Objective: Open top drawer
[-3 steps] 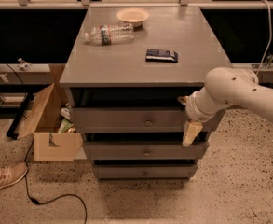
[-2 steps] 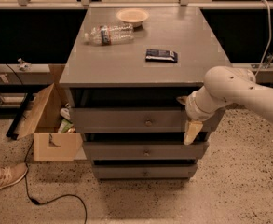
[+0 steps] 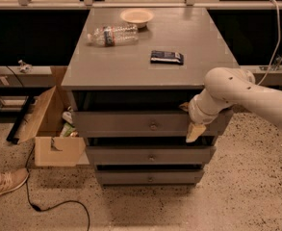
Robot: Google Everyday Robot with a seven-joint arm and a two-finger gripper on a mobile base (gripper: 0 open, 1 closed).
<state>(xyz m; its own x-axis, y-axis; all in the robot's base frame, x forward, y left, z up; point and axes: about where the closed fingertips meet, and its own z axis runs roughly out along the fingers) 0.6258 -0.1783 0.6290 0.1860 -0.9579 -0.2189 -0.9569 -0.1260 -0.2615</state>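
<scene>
Grey bench carries a bottle and bowl near its far edge and a dark packet toward the right edge. Under its front edge, the top drawer sits with its front a little forward. The gripper is at the drawer front's right end, below the bench's front-right corner. It is closing but does not grip anything yet. Nothing but the gripper has visibly moved since a second ago.
</scene>
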